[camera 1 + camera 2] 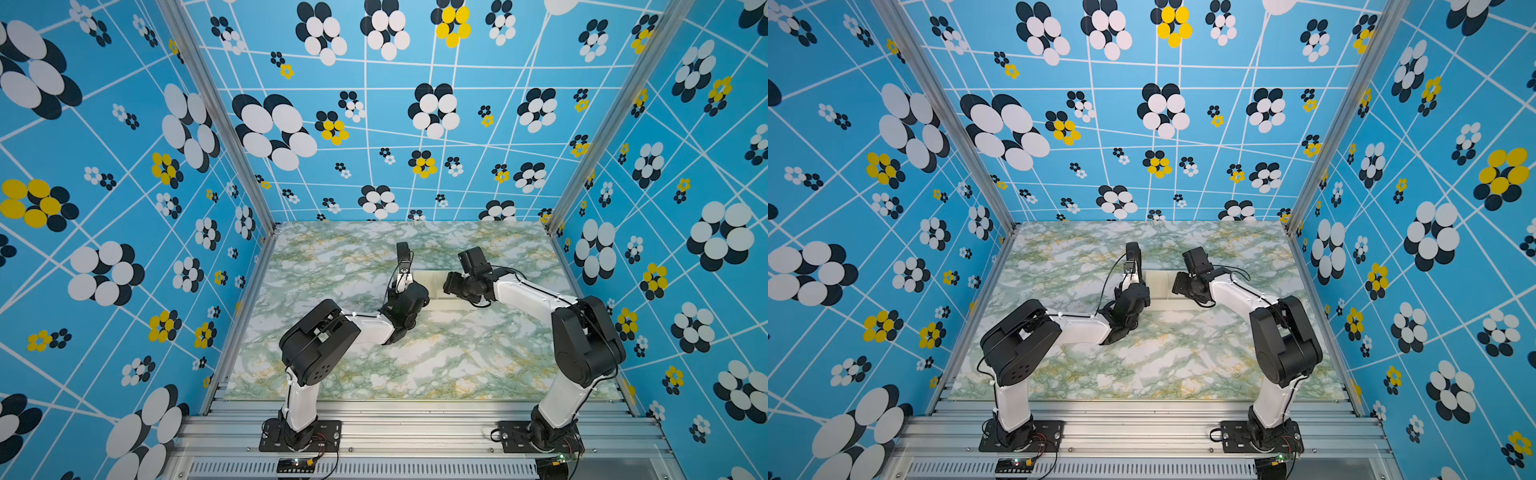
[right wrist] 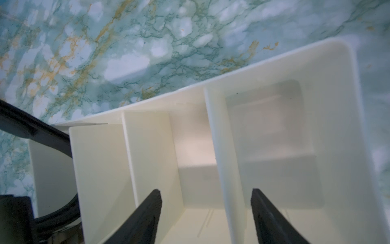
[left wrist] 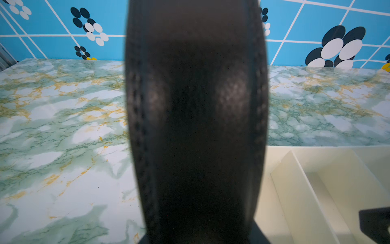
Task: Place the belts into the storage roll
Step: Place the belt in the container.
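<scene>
My left gripper (image 1: 402, 280) is closed partway on the belt (image 3: 194, 116). The belt stands up above the jaws and blocks most of that wrist view. The storage roll (image 3: 316, 169) has its end wall just beside this gripper, with bare table (image 3: 63, 126) on the other side. My right gripper (image 2: 206, 191) hangs open and empty, fingers (image 2: 147, 217) straddling a divider (image 2: 223, 158), the far rim ahead.

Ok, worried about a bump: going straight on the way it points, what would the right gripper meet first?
Probably the storage roll: the right gripper's open fingers straddle a divider, so that divider likely comes first; depth is unclear.
</scene>
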You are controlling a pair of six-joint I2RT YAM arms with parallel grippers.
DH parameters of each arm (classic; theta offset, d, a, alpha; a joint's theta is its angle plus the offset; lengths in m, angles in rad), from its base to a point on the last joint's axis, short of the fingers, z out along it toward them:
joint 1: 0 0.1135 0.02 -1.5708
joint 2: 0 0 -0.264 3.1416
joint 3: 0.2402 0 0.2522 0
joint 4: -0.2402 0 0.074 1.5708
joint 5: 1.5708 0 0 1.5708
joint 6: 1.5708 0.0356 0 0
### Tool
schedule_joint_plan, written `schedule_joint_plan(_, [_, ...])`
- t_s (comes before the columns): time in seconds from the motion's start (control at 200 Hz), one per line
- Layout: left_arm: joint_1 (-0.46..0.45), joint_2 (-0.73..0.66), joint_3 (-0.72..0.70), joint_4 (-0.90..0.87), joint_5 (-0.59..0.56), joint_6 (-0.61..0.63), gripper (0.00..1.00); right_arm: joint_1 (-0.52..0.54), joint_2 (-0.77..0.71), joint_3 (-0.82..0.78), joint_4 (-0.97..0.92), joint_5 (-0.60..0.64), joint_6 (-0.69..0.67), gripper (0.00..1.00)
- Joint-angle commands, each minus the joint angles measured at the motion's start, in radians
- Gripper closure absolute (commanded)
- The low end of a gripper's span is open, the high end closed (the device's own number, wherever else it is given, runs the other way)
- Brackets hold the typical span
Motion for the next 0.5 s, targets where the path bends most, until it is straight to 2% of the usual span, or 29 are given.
schedule_joint_plan(0.0, [0.018, 0.093, -0.026, -0.317, 0.123, -0.037, 0.73, -0.005, 0.026, 0.017, -0.042, -0.025, 0.015, 0.29])
schedule_joint_plan(0.065, [0.019, 0.087, -0.040, -0.307, 0.124, -0.043, 0.63, -0.005, 0.023, 0.012, -0.035, -0.027, 0.017, 0.29])
schedule_joint_plan(0.155, [0.016, 0.072, -0.059, -0.295, 0.124, -0.041, 0.58, -0.005, 0.020, 0.004, -0.027, -0.027, 0.017, 0.29])
schedule_joint_plan(0.17, [0.016, 0.070, -0.058, -0.296, 0.123, -0.041, 0.53, -0.005, 0.020, 0.005, -0.027, -0.028, 0.017, 0.29])
schedule_joint_plan(0.25, [0.015, 0.062, -0.059, -0.295, 0.119, -0.029, 0.45, -0.005, 0.024, 0.004, -0.020, -0.035, 0.017, 0.29])
schedule_joint_plan(0.495, [-0.004, 0.018, -0.074, -0.250, 0.080, 0.042, 0.39, -0.005, 0.027, 0.006, -0.008, -0.041, 0.014, 0.29])
